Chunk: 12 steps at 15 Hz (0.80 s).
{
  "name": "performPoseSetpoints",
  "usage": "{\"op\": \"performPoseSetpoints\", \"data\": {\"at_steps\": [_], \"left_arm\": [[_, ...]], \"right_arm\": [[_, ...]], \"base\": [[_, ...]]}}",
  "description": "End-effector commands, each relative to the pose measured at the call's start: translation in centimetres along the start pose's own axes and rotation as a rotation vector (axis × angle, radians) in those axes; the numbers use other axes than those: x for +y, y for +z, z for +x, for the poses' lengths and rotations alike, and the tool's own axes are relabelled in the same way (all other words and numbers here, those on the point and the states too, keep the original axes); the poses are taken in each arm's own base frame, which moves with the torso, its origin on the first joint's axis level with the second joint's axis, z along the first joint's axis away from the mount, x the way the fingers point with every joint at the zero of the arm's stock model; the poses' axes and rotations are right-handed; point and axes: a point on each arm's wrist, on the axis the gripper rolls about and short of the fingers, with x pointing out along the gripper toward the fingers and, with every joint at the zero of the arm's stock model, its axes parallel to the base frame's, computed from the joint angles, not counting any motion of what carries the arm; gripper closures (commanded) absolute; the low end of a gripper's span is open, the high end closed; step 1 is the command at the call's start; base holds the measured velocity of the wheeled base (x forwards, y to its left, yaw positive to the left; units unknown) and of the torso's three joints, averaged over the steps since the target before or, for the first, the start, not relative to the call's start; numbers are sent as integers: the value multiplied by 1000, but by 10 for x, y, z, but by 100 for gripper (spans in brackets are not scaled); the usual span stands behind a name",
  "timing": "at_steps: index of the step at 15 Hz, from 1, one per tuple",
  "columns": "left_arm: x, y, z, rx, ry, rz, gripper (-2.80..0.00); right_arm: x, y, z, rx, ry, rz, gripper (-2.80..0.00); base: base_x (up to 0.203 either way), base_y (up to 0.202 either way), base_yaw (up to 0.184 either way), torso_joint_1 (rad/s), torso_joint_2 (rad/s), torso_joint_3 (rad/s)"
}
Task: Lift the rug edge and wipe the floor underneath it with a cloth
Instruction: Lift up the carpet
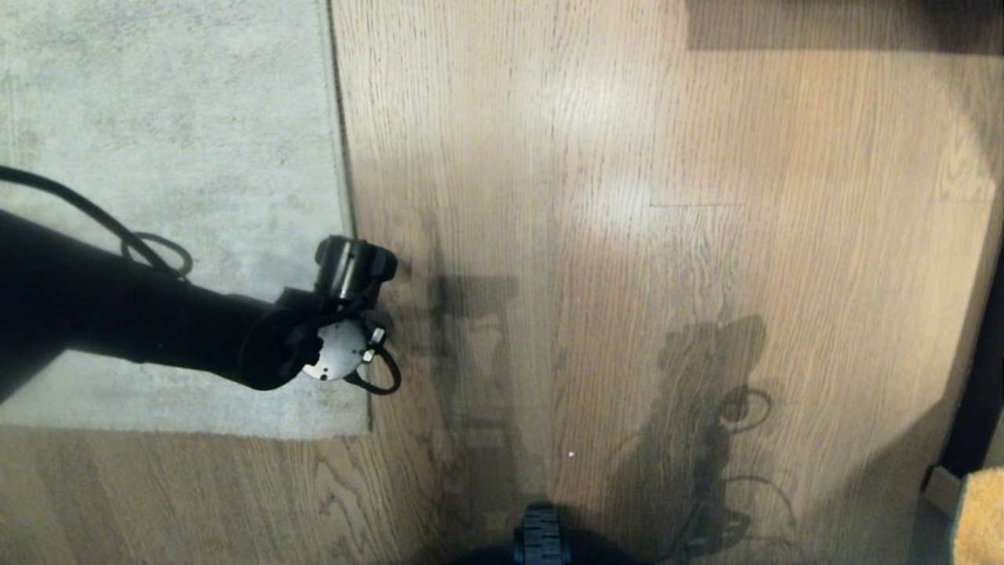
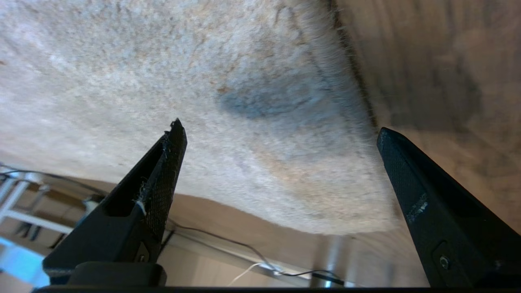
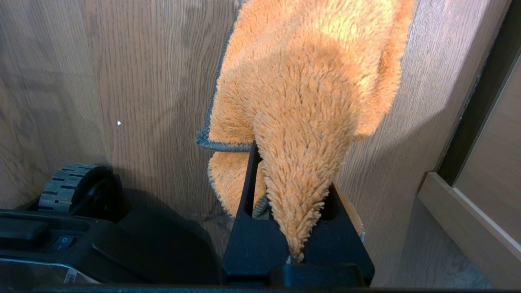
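The grey-beige rug lies on the wood-grain floor at the upper left. Its rug edge runs straight down to a square corner. My left arm's wrist hangs over that edge and hides the fingers below it. In the left wrist view my left gripper is open and empty. Its fingers stand wide apart above the pile, one of them beside the rug edge. My right gripper is shut on the fluffy orange cloth, which shows at the lower right corner.
My base wheel sits at the bottom centre, also seen as the wheel beside the cloth. Dark furniture borders the right side and a wooden baseboard runs close to the right gripper. Cables and a metal leg lie beyond the rug.
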Motion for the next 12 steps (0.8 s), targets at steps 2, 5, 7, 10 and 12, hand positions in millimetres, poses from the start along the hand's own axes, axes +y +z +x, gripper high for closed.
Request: {"op": "performPoseSetpoints", "data": {"at_steps": [2, 5, 7, 10, 12], "left_arm": [[2, 0, 2, 2, 47, 14, -280], [4, 2, 4, -21, 57, 2, -280], [4, 1, 3, -17, 59, 6, -280], [9, -6, 3, 6, 98, 28, -280], [15, -13, 3, 22, 108, 33, -280]], "right_arm": [[0, 0, 0, 1, 1, -2, 0], [0, 0, 0, 1, 1, -1, 0], [0, 0, 0, 1, 1, -1, 0], [0, 0, 0, 1, 1, -1, 0], [0, 0, 0, 1, 1, -1, 0]], "base": [[0, 0, 0, 0, 0, 0], [0, 0, 0, 0, 0, 0], [0, 0, 0, 0, 0, 0], [0, 0, 0, 0, 0, 0], [0, 0, 0, 0, 0, 0]]}}
